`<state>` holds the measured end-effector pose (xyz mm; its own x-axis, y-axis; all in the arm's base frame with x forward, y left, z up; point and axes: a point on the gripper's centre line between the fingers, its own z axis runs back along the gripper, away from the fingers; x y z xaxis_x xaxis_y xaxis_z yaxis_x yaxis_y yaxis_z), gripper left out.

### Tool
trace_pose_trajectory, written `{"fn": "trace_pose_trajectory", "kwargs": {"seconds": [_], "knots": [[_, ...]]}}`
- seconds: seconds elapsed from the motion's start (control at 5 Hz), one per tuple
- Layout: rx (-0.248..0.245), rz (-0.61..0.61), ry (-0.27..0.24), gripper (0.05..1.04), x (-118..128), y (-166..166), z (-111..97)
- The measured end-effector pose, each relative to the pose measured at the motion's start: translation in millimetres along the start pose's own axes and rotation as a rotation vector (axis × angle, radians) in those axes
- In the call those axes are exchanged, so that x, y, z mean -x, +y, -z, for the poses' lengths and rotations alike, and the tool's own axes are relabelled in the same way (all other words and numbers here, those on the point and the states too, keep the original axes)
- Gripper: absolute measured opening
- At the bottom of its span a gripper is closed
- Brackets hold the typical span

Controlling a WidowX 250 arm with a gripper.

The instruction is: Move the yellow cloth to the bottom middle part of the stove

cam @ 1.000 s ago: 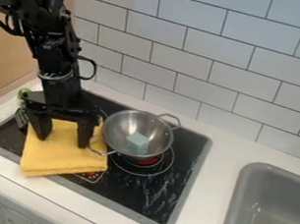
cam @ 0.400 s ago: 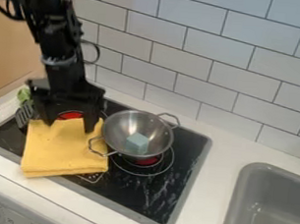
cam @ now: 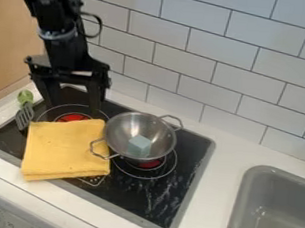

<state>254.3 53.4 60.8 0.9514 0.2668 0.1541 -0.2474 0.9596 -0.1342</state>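
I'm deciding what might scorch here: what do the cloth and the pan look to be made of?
The yellow cloth looks like soft, matte woven fabric, likely cotton, judging by its folded layers. The pan seems to be bare metal, probably stainless steel, given its silvery-grey surface with soft highlights.

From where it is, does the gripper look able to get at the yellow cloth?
Probably yes: the gripper hangs open and empty by the back edge of the yellow cloth, whose middle is uncovered, though the metal pot crowds its right side.
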Motion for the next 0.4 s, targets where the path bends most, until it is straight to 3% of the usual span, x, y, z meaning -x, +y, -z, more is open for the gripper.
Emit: {"fn": "trace_pose_trajectory", "kwargs": {"seconds": [0.2, 0.4], "knots": [[0.02, 0.0, -0.034, 0.999, -1.6, -4.3, -12.6], [0.021, 0.0, -0.032, 0.999, -1.4, -4.4, -12.6]]}}
